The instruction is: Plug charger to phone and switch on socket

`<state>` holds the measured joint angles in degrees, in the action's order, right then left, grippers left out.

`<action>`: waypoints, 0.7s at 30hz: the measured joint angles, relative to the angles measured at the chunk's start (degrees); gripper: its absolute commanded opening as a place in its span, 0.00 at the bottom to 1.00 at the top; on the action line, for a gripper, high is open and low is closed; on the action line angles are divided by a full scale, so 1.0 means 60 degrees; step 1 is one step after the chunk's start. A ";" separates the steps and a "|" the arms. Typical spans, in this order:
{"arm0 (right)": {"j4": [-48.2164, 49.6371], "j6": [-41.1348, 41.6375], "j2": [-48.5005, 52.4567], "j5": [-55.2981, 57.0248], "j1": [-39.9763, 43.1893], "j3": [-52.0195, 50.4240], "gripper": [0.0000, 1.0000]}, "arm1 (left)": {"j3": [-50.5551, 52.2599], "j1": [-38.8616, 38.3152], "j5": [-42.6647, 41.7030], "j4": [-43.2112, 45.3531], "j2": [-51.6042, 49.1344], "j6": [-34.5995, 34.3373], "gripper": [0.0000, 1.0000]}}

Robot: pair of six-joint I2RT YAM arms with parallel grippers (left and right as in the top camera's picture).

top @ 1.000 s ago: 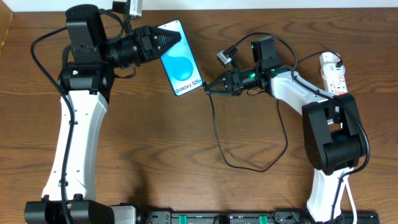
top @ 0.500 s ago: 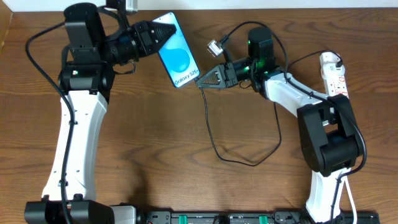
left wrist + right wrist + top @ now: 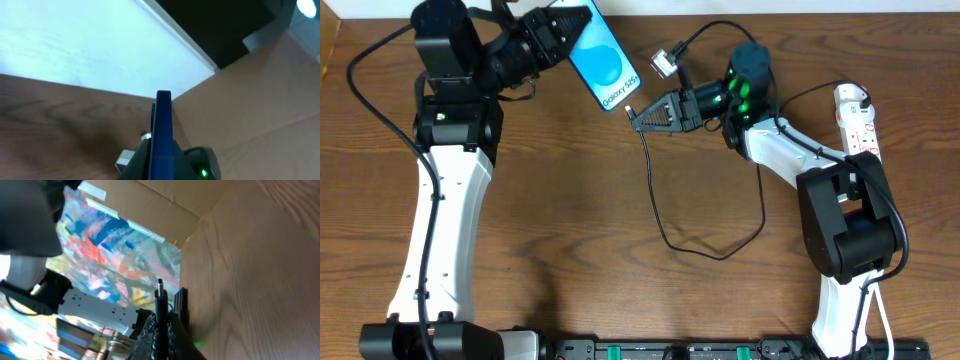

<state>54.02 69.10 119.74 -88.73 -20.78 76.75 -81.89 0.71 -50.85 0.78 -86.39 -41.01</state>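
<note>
We noted left jaws closed on the phone (image 3: 608,62); right jaws gripped the charger (image 3: 655,190) near its tip, just beside the phone; socket (image 3: 860,122) well apart

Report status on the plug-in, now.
Left gripper shut on phone. Right gripper shut on charger, tip close to phone's lower end, not visibly seated. Socket untouched; nothing in between.

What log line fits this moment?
left gripper: shut on phone | right gripper: shut on charger, tip near phone, not inserted | socket: untouched
</note>
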 measured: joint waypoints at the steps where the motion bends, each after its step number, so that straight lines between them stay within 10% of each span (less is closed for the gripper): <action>1: 0.0481 0.0310 0.0004 -0.0004 0.0000 0.0000 0.01 | 0.0000 0.0000 0.0047 0.0058 0.0000 -0.0175 0.07; 11: 0.4849 0.4000 0.0007 0.0015 0.0000 0.0000 0.01 | 0.0000 0.1056 -0.0492 0.0197 -0.0033 -0.1858 0.07; 21: 0.5238 0.5344 0.0007 0.0018 -0.0171 0.0000 0.01 | 0.0000 0.1719 -0.2080 0.0197 -0.0936 -0.2382 0.07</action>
<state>85.45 101.16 119.79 -88.62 -21.80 76.75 -81.89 11.03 -63.33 1.96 -92.01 -55.31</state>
